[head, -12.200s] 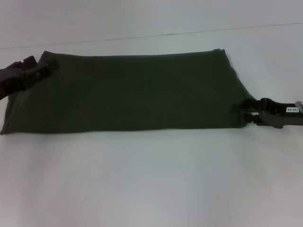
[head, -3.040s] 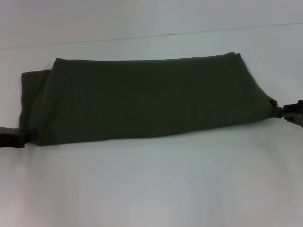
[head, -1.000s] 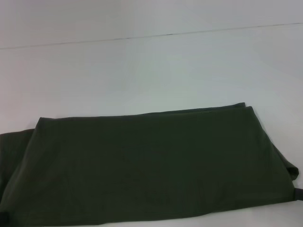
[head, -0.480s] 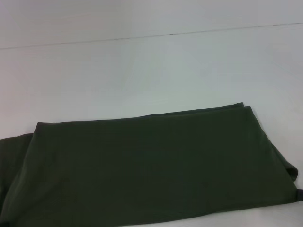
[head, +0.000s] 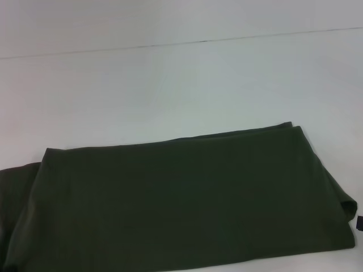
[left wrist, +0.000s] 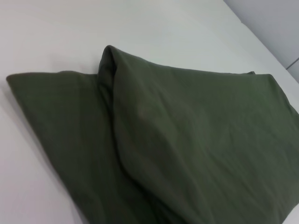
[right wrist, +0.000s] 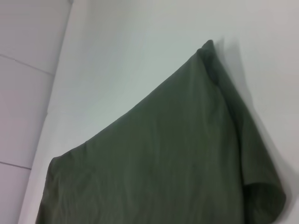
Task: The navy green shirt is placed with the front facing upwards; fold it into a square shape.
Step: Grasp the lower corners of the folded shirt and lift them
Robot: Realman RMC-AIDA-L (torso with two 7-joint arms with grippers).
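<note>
Lying folded on white table, navy green shirt filling near part of head view, plain side up, lower left running off frame. Right gripper showing only dark sliver at right edge beside shirt's end; grip state: cannot tell. Left gripper out of sight.

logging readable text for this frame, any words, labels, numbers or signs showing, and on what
None can be read. The navy green shirt shows only plain dark fabric in all three views, with no lettering or neck label in sight. The white table carries no markings.
</note>
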